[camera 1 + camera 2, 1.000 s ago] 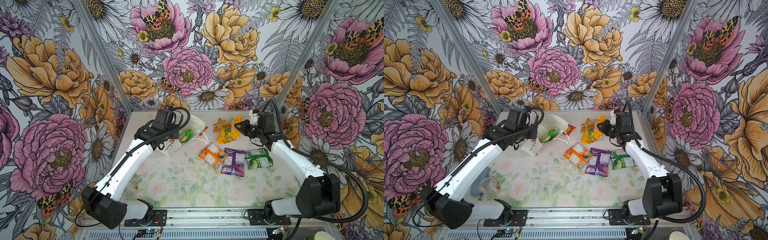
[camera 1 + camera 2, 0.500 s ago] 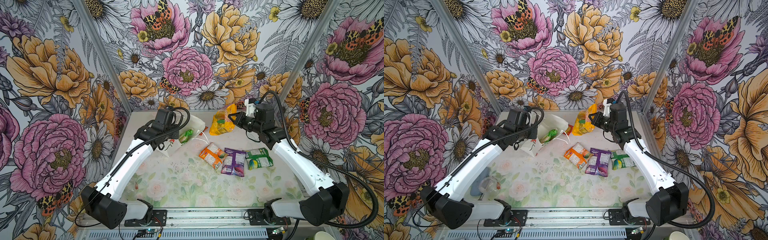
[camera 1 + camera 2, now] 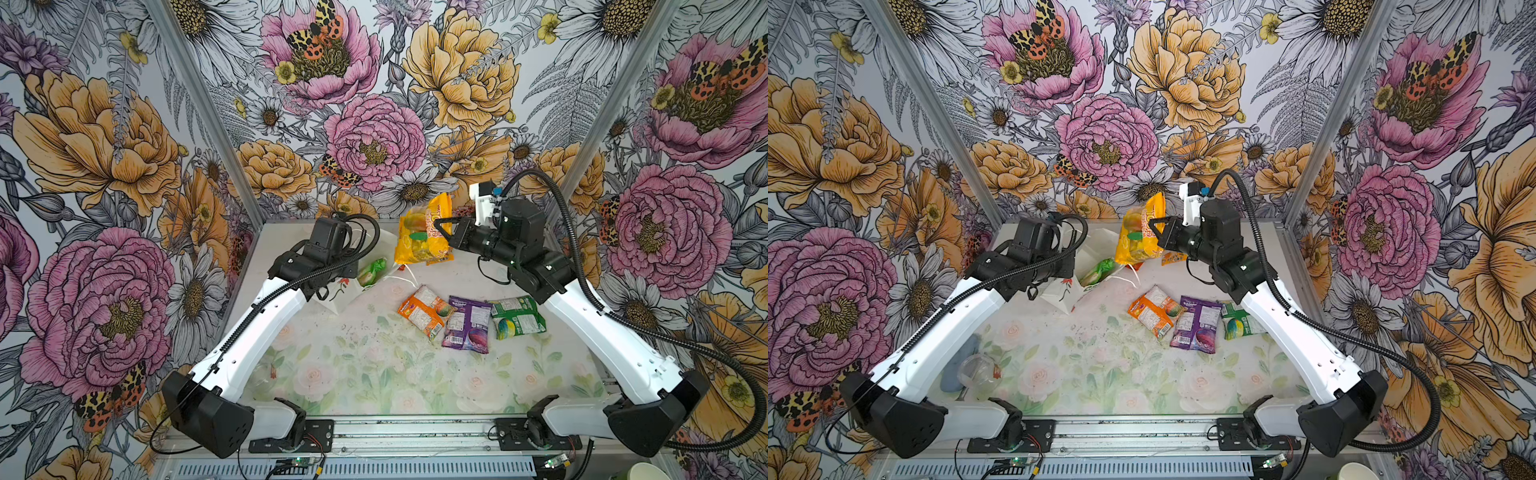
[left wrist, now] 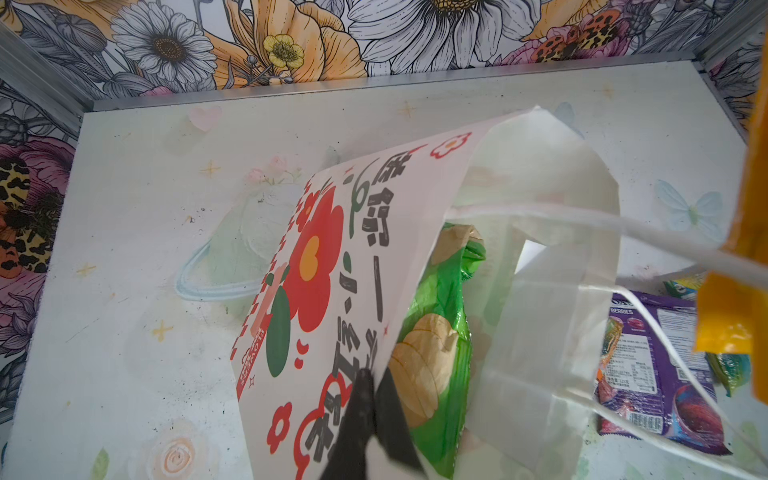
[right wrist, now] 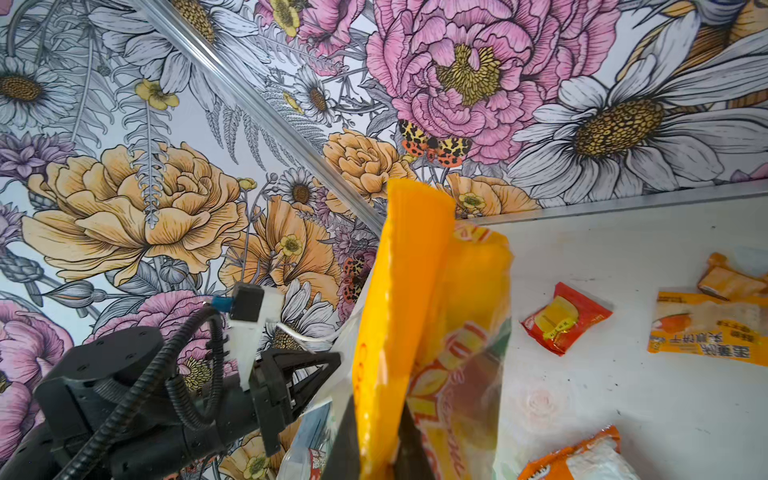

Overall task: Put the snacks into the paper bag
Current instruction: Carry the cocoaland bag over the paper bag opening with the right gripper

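The white paper bag [image 4: 345, 249] lies tilted with its mouth open, and my left gripper [image 4: 370, 380] is shut on its printed rim. A green snack packet [image 4: 440, 332] sits inside it. In both top views my right gripper [image 3: 437, 230] holds a yellow-orange packet [image 3: 419, 243] in the air just right of the bag's mouth [image 3: 384, 245]. The right wrist view shows the jaws [image 5: 380, 415] shut on that packet's edge [image 5: 415, 311]. Orange-white [image 3: 424, 309], purple [image 3: 467, 324] and green [image 3: 515, 318] packets lie on the table to the right.
A small red packet [image 5: 565, 318] and orange packets [image 5: 706, 332] lie near the back wall. The bag's cord handles [image 4: 582, 220] trail towards the loose packets. A clear plastic cup [image 3: 978, 372] rests under the left arm. Metal frame posts and floral walls close in three sides.
My right gripper has lifted the yellow-orange packet off the back of the table and carried it up and left towards the bag's mouth. The left arm has stayed still.
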Robot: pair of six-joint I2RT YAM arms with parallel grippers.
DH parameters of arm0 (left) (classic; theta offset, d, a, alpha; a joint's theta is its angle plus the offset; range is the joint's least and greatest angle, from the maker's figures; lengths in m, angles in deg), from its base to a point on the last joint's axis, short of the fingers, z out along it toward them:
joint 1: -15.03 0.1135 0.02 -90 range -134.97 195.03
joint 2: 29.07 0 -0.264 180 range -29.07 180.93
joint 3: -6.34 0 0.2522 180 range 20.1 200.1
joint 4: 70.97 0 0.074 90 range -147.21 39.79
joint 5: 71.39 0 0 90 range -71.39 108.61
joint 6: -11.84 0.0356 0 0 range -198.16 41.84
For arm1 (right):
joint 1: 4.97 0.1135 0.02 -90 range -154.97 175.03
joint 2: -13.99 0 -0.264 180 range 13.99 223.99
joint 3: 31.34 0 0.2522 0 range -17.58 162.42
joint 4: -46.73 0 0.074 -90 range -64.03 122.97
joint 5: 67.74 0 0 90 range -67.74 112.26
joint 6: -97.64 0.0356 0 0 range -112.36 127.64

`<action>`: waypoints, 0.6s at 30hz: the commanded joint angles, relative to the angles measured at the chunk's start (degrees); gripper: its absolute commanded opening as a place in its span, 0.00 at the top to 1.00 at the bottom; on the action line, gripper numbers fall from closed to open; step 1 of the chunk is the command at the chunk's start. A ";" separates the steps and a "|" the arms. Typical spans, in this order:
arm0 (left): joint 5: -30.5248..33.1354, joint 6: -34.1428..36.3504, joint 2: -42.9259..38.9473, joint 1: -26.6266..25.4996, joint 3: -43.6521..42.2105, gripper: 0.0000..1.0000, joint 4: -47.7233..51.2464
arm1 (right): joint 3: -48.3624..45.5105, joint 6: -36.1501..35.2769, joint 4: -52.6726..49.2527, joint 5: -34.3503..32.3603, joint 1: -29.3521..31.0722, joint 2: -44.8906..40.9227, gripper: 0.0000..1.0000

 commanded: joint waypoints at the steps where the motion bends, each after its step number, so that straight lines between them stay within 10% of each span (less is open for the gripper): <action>1: -0.56 -0.80 -1.52 0.67 -0.70 1.00 -0.74 | 3.98 -0.85 5.68 -1.16 2.50 0.22 1.00; 18: -2.48 -1.68 -2.24 0.73 -0.87 1.00 -1.35 | 1.97 9.02 14.65 0.32 7.15 9.80 1.00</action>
